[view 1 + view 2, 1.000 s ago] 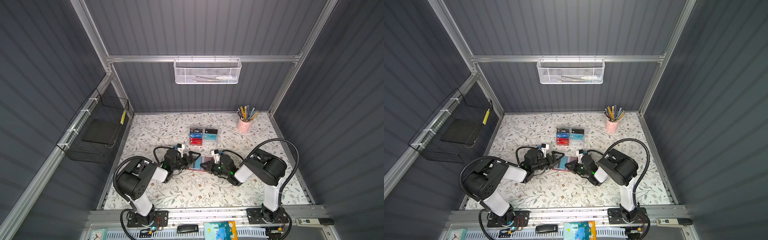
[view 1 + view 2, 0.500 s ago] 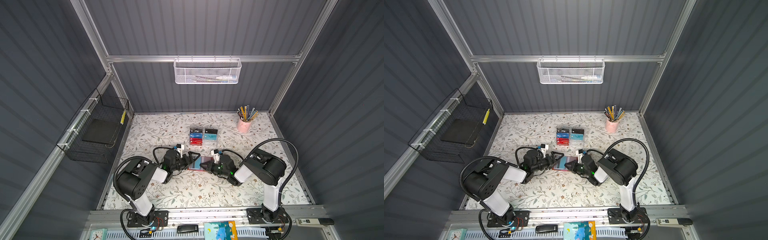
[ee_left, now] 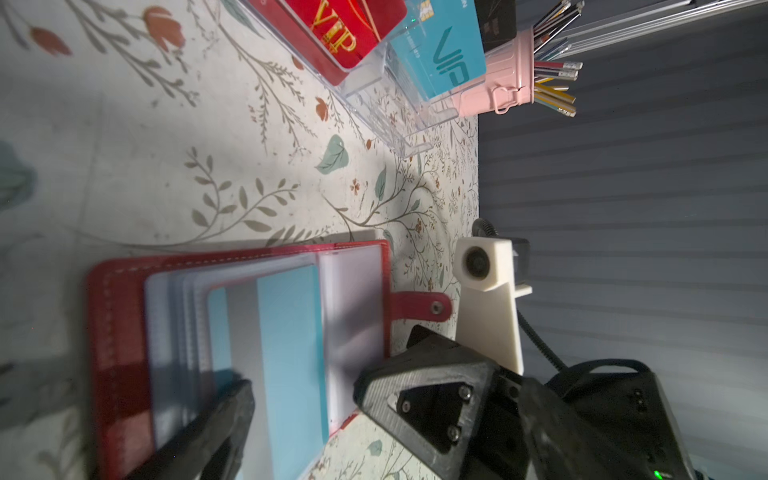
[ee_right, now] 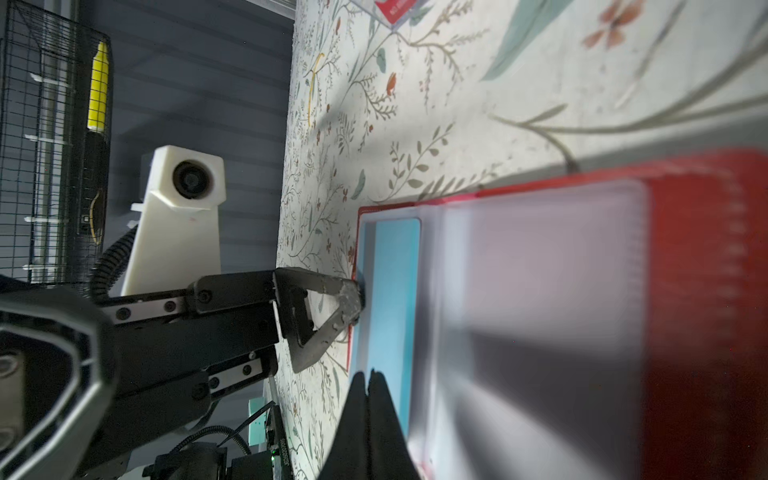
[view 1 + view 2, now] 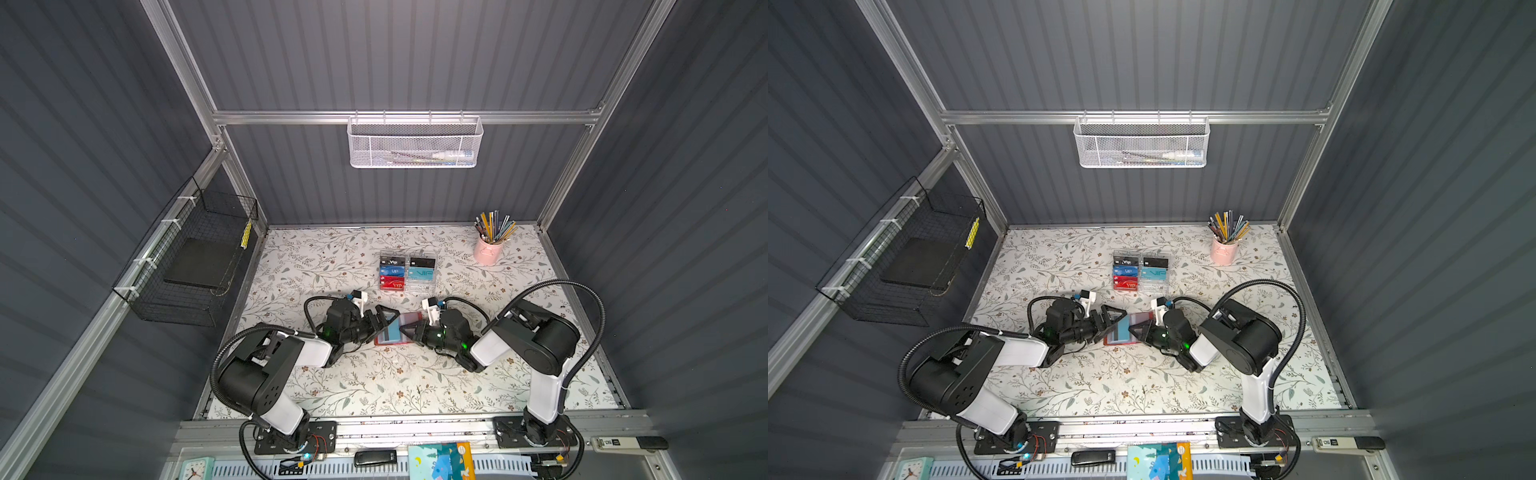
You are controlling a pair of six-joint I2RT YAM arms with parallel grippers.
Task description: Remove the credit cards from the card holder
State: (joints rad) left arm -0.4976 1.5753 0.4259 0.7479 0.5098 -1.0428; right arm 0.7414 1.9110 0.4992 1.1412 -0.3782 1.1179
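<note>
Top views: the card holder (image 5: 412, 321) lies open on the table (image 5: 374, 386) between the two arms in both top views. A light-blue card (image 5: 394, 330) shows in the holder's half toward the left arm. The left pincer (image 5: 384, 322) is spread wide, grasping nothing, and overlaps that half. The right pincer (image 5: 404, 330) is clenched to a point and empty, its tip over the holder near the spine. A rack (image 5: 407, 272) of cards stands just beyond the holder.

Left wrist view: the card (image 3: 291, 353) sits in the uppermost clear sleeve, its grey stripe toward the holder's outer cover edge. Its long axis runs parallel to the spine, crosswise to the line joining the pincers. One left finger (image 3: 216, 419) lies over the card's end; its mate is a dark blur in front of the right pincer. The right pincer's tip appears to rest on the page of the strap (image 3: 419, 305) half, probably pinning the holder.

Right wrist view: a left finger (image 4: 328, 291) meets the card's outer long edge; contact cannot be confirmed. The right fingertips (image 4: 357, 403) are pressed together.

The left arm is the nearer to the card.
</note>
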